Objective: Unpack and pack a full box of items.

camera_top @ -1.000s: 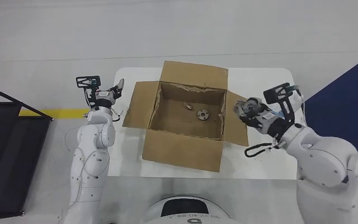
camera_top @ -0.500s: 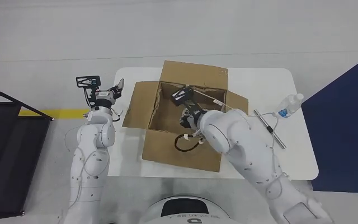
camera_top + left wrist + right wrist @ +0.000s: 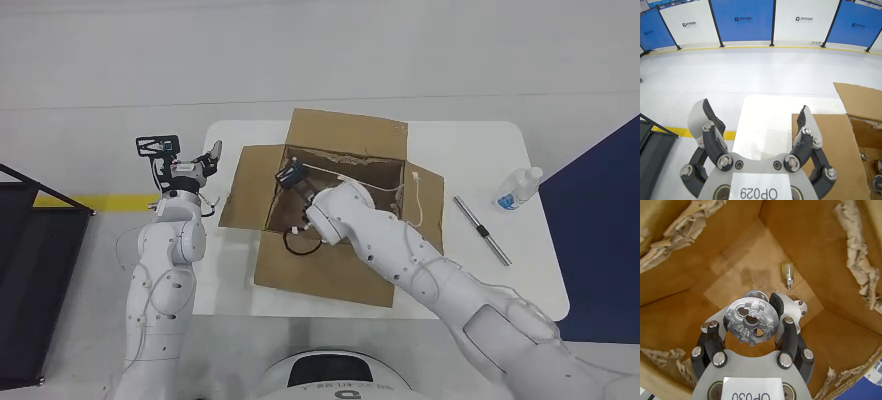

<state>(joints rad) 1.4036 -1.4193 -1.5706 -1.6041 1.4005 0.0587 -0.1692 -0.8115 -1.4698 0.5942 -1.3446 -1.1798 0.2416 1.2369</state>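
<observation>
Cast metal, stiff and probably heavy: the toothed disc (image 3: 751, 321) sat clamped by its rim in the right gripper (image 3: 750, 314), inside the cardboard box (image 3: 810, 247); how near the floor, I couldn't tell. The wrist view gave me that grip and a stud (image 3: 787, 275); from above, my arm covered both. The left gripper (image 3: 754, 106) hung spread, empty.

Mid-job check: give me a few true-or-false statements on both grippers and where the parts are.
1. The right gripper is shut on a metal disc inside the cardboard box. True.
2. The left gripper is shut. False: it is open and empty.
3. The box floor is bare. False: a small bolt lies on it.
4. A water bottle is on the table, outside the box. True.
</observation>
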